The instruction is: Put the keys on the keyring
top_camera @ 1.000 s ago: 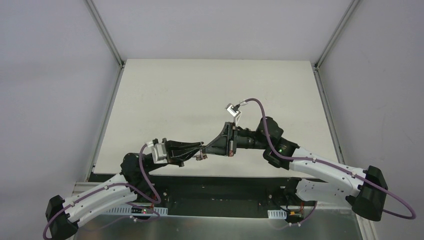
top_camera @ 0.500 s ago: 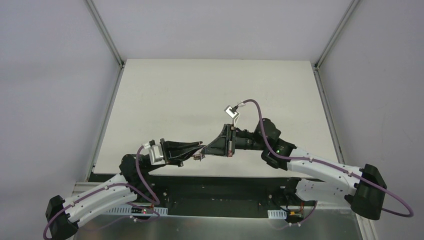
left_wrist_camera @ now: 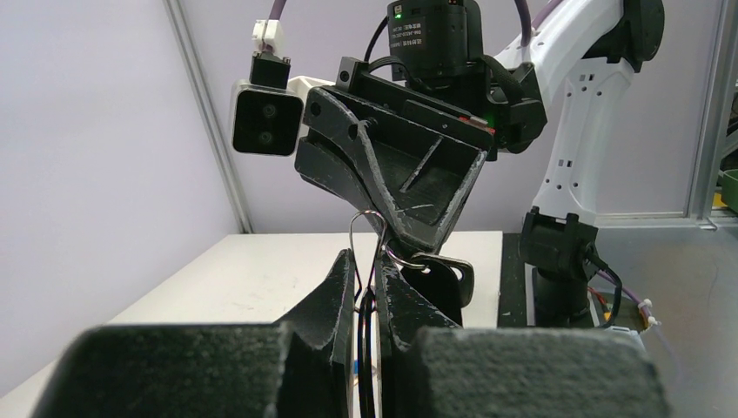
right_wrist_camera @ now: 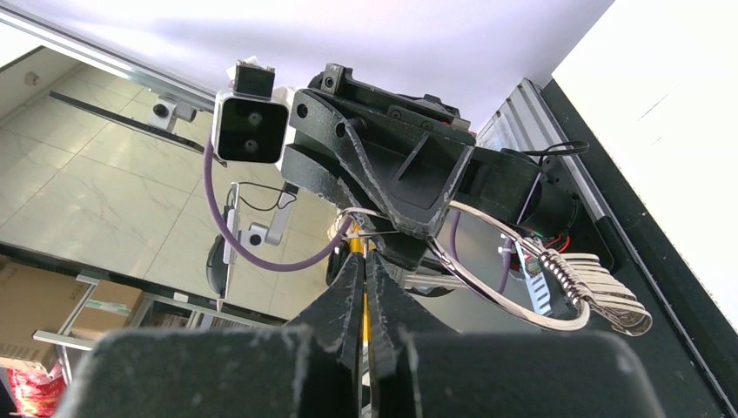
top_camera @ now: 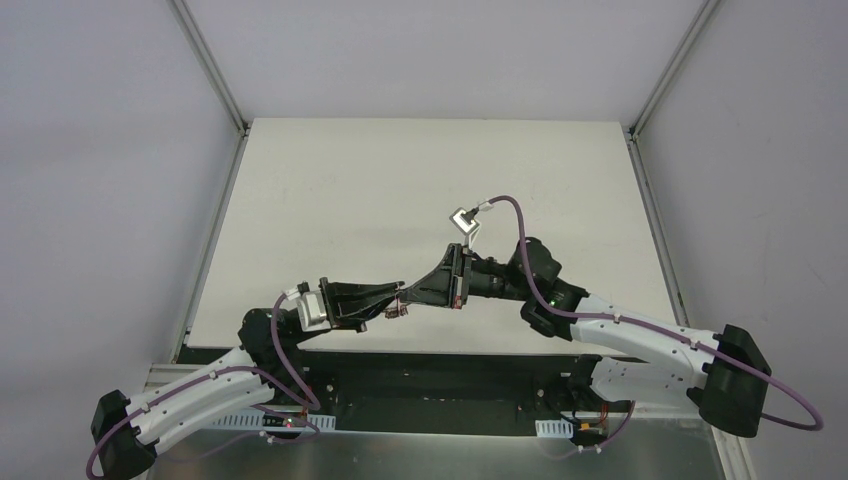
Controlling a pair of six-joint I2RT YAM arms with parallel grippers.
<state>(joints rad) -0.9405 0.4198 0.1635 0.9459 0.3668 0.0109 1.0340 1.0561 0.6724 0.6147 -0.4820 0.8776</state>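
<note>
My two grippers meet tip to tip in the air above the table's near edge. The left gripper (top_camera: 398, 298) (left_wrist_camera: 365, 261) is shut on the keyring (right_wrist_camera: 522, 300), a thin silver wire loop. The loop hangs from the left gripper's tips with a small coiled metal piece (right_wrist_camera: 600, 296) at its far end. One wire end (left_wrist_camera: 365, 231) sticks up between the left fingers. A bent metal end of the wire thing shows just behind the left gripper's right finger. The right gripper (top_camera: 410, 297) (right_wrist_camera: 364, 257) is shut, its tips against the wire. I cannot tell whether it pinches anything.
The white table (top_camera: 400, 180) stretches away behind the grippers. A dark gap and the metal base rail (top_camera: 450, 365) lie below them. Grey walls and slanted frame posts (top_camera: 210, 70) close in both sides.
Both grippers have hardly moved, still tip to tip. Neither has opened or let go.
</note>
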